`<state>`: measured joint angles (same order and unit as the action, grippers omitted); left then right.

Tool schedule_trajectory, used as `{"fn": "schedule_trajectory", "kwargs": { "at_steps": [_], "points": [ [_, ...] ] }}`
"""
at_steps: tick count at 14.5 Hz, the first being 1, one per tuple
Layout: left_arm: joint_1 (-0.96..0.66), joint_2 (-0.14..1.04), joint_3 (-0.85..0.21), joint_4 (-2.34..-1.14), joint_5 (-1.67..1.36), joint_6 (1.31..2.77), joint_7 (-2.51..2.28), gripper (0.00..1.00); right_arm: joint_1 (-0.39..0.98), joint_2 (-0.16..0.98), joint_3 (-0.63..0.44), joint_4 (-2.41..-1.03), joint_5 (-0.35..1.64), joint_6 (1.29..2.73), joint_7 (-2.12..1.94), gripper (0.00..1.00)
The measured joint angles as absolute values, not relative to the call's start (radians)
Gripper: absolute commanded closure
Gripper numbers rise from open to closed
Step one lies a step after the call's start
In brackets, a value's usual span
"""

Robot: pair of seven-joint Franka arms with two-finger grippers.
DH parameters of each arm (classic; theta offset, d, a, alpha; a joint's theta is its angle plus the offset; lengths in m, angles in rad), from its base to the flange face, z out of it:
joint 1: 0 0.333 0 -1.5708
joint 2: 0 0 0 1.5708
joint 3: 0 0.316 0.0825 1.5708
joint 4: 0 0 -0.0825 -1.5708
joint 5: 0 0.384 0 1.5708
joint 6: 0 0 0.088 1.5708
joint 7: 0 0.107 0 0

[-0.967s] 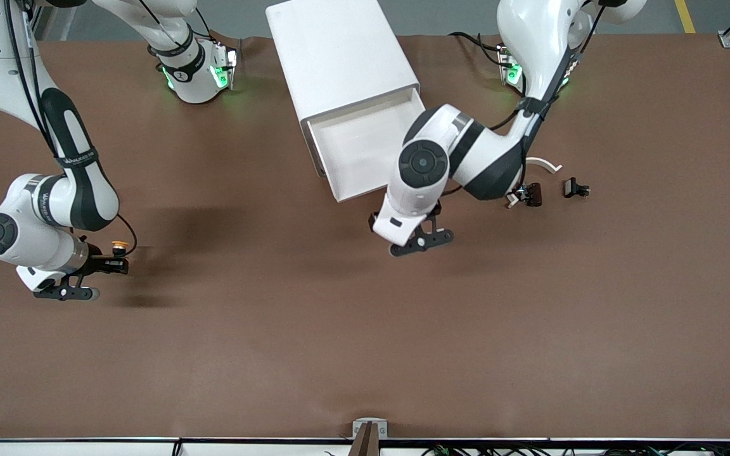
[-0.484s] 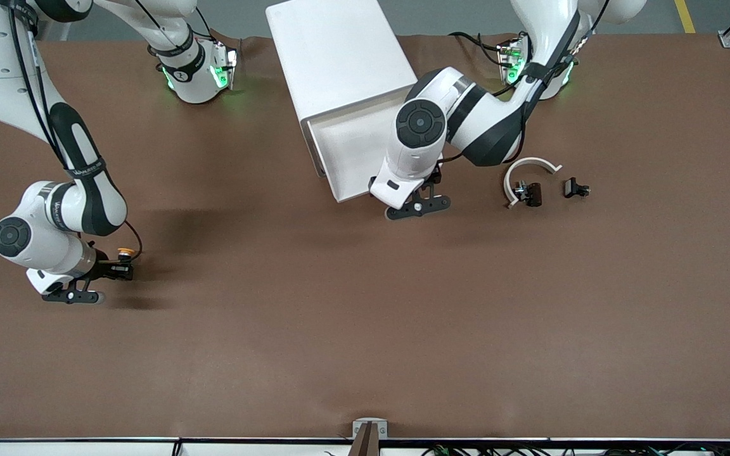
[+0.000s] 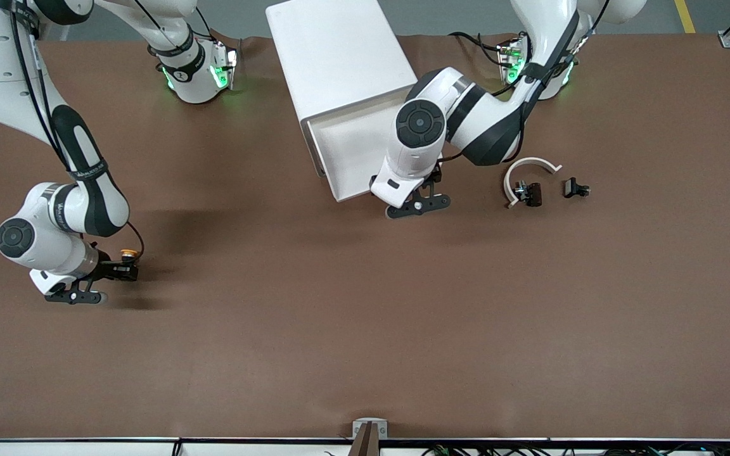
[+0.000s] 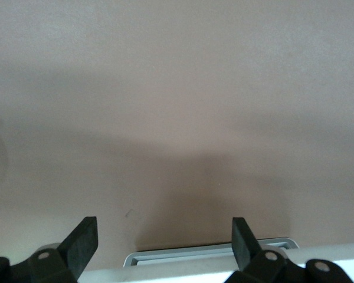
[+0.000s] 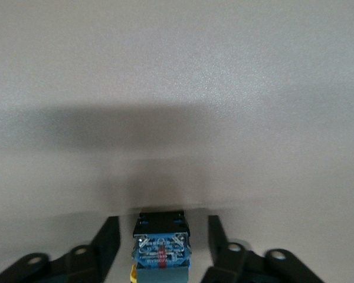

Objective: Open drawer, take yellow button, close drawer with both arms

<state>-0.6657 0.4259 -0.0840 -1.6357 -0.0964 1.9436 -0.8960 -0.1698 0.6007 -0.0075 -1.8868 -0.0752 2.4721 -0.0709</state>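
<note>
The topmost white tray drawer (image 3: 360, 152) stands pulled out of the white box cabinet (image 3: 339, 57), which sits at the table's edge where the arm bases stand, about midway along it. The black two-finger left gripper (image 3: 417, 204) is at the drawer's cream front lip, its fingers (image 4: 82, 239) spread wide. Whether they touch the lip is hard to judge; the left wrist view shows only a pale edge just under them.

The tiny push-button with an orange-yellow cap and black-and-blue body (image 3: 127, 256) is out of the drawer, toward the right arm's end of the brown table (image 3: 365, 329). In the right wrist view it sits between the right gripper (image 5: 163, 242)'s parted fingers (image 5: 109, 239), with gaps on both sides, so nothing squeezes it.

The button looks light, hard and rigid, its plastic probably slick; the flat sides of its blue body give the surest hold. The drawer should slide easily: a push square on the middle of its front would keep it from skewing.

A curved white strip (image 3: 528, 170) and two small black clips (image 3: 575, 187) lie toward the left arm's end.
</note>
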Motion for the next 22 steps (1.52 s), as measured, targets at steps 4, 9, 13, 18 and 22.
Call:
{"fn": "schedule_trajectory", "kwargs": {
  "at_steps": [4, 9, 13, 18, 22],
  "points": [
    [-0.665, 0.426, -0.125, -1.645, -0.104, 1.944, -0.896, 0.00, -0.169, 0.563, -0.001, -1.863, -0.075, 2.376, -0.071, 0.00],
    [-0.666, 0.426, -0.177, -1.660, -0.133, 1.944, -0.896, 0.00, -0.157, 0.429, 0.017, -1.851, -0.075, 2.214, -0.071, 0.00],
    [-0.669, 0.426, -0.239, -1.683, -0.140, 1.944, -0.905, 0.00, -0.101, 0.270, 0.021, -1.840, -0.075, 2.018, -0.065, 0.00],
    [-0.669, 0.426, -0.304, -1.687, -0.141, 1.943, -0.935, 0.00, -0.071, 0.135, 0.023, -1.693, -0.074, 1.761, -0.064, 0.00],
    [-0.669, 0.425, -0.339, -1.697, -0.145, 1.943, -0.960, 0.00, -0.062, 0.132, 0.023, -1.513, -0.037, 1.592, -0.064, 0.00]
  ]
}}
